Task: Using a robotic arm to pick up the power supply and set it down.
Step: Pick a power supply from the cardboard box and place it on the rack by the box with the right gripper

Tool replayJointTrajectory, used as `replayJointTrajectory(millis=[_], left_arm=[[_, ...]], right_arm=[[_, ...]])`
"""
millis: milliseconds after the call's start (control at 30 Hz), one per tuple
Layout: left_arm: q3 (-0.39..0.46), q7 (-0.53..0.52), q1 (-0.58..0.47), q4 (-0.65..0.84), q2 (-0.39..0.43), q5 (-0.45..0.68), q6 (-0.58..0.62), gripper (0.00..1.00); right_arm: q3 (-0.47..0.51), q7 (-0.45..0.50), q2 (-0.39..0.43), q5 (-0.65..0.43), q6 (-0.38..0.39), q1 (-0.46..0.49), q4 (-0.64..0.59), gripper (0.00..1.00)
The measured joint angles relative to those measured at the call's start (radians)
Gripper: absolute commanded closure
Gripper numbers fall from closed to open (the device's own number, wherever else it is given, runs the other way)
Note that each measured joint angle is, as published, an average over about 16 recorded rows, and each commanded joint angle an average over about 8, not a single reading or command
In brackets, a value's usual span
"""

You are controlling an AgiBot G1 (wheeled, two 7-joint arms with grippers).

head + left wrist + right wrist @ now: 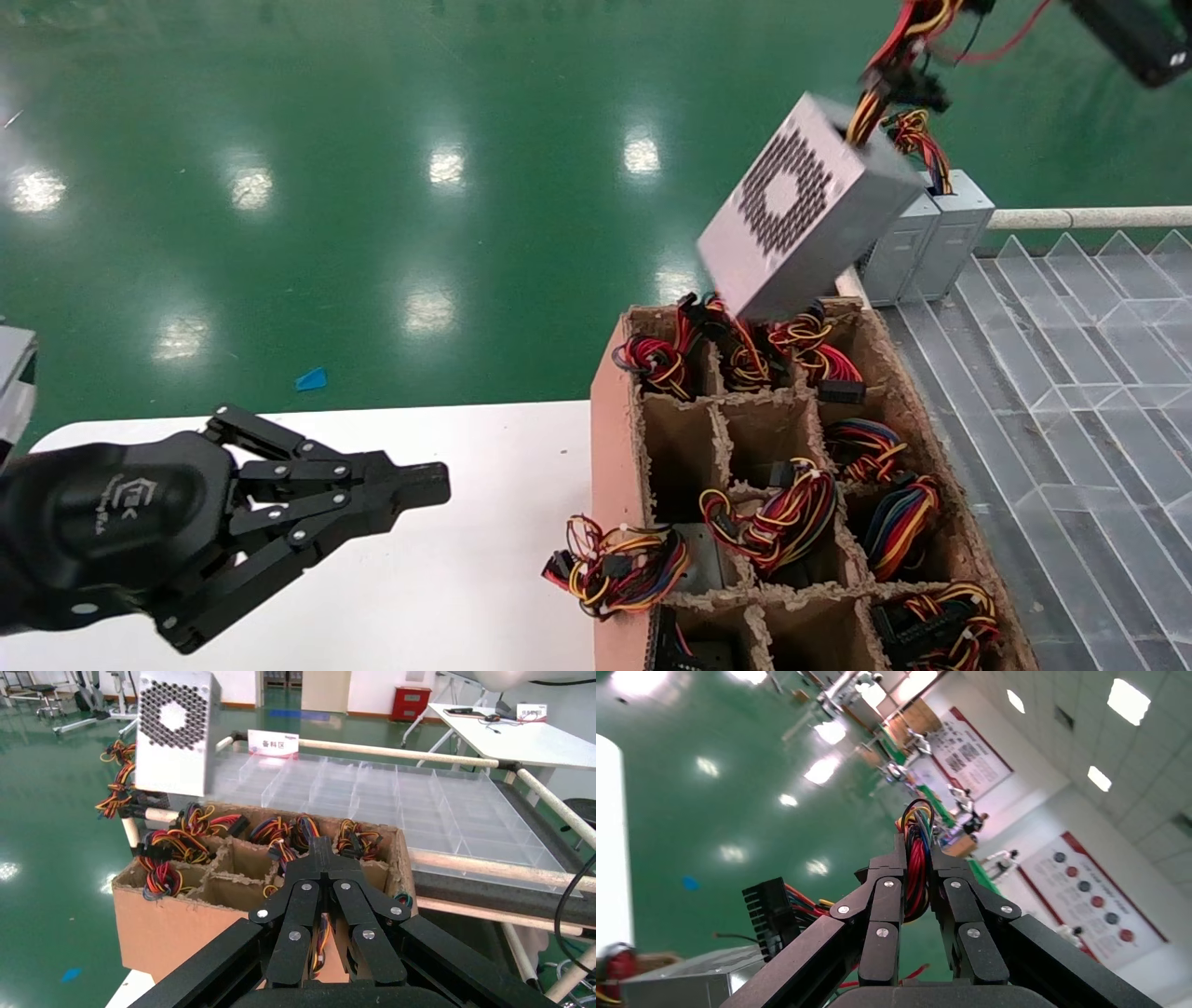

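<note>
The power supply (801,210), a grey metal box with a round perforated vent, hangs tilted in the air above the far end of the cardboard crate (610,391). Its mostly red wire bundle (894,56) runs up to the top right, where my right arm (1131,37) is partly in view. In the right wrist view my right gripper (918,850) is shut on that wire bundle (918,874), and the box's grey edge (687,980) hangs below. The power supply (172,731) also shows in the left wrist view. My left gripper (438,485) is shut with nothing in it, parked over the white table (466,578).
The divided crate holds several units with coloured wire bundles; one loose bundle (619,564) spills over its near left side. Two alike grey boxes (931,242) stand at the far end of a clear compartment tray (1071,373) on the right. Green floor lies beyond.
</note>
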Motion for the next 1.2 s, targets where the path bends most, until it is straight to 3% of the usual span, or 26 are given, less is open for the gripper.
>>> replayJointTrajectory(millis=[367, 1200], left_arm=[[0.000, 0.000, 0.000, 0.000, 0.000, 0.000, 0.000, 1.00], [0.000, 0.000, 0.000, 0.000, 0.000, 0.000, 0.000, 1.00]], right_arm=[[-0.036, -0.104, -0.025, -0.111, 0.035, 0.107, -0.187, 1.00], [-0.108, -0.371, -0.110, -0.280, 0.121, 0.224, -0.644, 1.00]])
